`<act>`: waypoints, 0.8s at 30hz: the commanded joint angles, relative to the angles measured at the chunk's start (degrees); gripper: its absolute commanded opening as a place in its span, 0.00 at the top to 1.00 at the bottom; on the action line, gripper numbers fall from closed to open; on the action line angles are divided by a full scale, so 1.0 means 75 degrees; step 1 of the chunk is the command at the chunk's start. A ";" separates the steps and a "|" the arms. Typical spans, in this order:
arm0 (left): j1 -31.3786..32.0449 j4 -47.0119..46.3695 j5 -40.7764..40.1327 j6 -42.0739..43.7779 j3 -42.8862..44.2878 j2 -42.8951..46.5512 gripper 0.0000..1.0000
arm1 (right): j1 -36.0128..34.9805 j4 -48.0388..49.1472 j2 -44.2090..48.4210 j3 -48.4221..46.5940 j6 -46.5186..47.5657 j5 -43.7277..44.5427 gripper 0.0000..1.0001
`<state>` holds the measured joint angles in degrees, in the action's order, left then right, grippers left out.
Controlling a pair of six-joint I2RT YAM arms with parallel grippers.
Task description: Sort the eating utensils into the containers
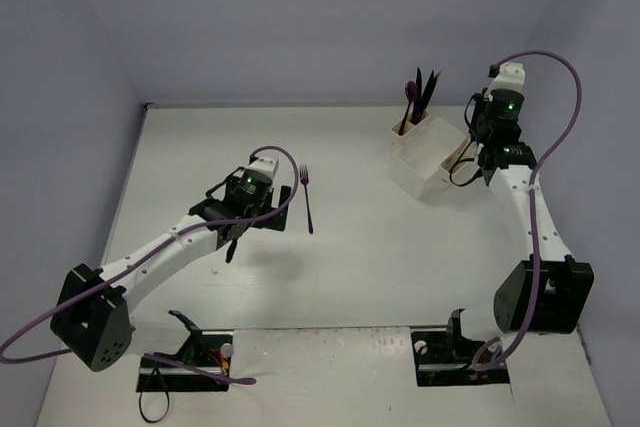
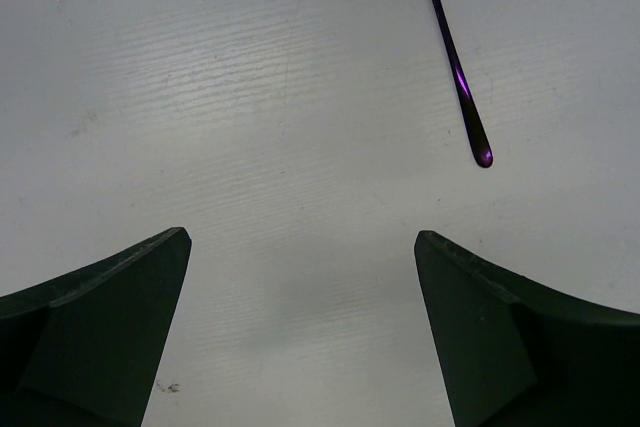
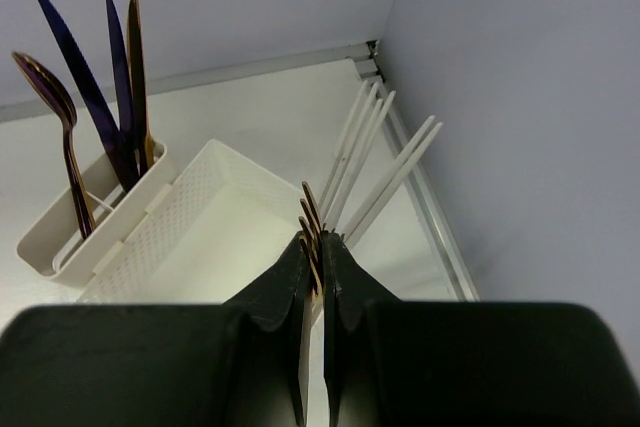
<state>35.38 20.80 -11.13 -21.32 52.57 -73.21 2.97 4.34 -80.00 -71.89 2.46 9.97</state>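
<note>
Two grippers, two different states. We see the left gripper [image 2: 300, 237] with its jaws spread wide and nothing between them, hovering over the table [image 2: 200, 77]. A purple fork [image 2: 455, 67] lies flat on the table ahead of these jaws, off toward the finger on the right of the wrist view and apart from both fingers. Only its handle end shows there.

The right gripper [image 3: 315, 247] is closed tight on a gold fork [image 3: 311, 212], whose tines poke out just past the fingertips. The white tray [image 3: 215, 182] sits below and ahead of those jaws. To their left, the cup compartments [image 3: 100, 232] joined to the tray hold two purple knives [image 3: 76, 67], a gold knife [image 3: 135, 67] and a dark spoon [image 3: 45, 87], all standing on end. Just beyond the jaws and to their right, several white plastic utensils [image 3: 390, 172] lean upward. We cannot tell which compartment holds them.
</note>
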 commanded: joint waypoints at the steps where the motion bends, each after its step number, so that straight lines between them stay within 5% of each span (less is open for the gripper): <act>1: -0.0053 -0.0271 0.0124 0.0012 0.0075 0.0438 0.06 | 0.0038 0.0833 -0.0259 0.0284 0.0139 -0.0566 1.00; 5: -0.0064 -0.0301 0.0215 -0.0035 0.0048 0.0515 0.06 | 0.0049 0.0819 -0.0381 0.0494 0.0304 -0.0813 1.00; 7: -0.0064 -0.0336 0.0265 -0.0098 0.0030 0.0526 0.06 | 0.0049 0.0812 -0.0445 0.0538 0.0366 -0.1052 0.90; 12: -0.0064 -0.0498 0.0520 -0.0332 0.0091 0.0411 0.06 | 0.0049 0.0724 -0.0362 0.0389 0.0329 -0.1235 0.33; 14: -0.0064 -0.0536 0.0561 -0.0470 0.0179 0.0301 0.06 | 0.0049 0.0630 -0.0232 0.0206 0.0318 -0.1212 0.21; 20: -0.0064 -0.0590 0.0468 -0.0986 0.0678 -0.0314 0.06 | 0.0049 -0.0110 0.0539 -0.0446 0.0125 -0.0864 0.02; 24: -0.0064 -0.0406 0.0253 -0.1272 0.1276 -0.1091 0.06 | 0.0049 -0.0274 0.1597 -0.0245 -0.0330 -0.0673 0.00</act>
<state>35.22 19.46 -7.53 -27.17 55.90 -77.74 3.03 1.03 -78.46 -71.37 3.46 2.42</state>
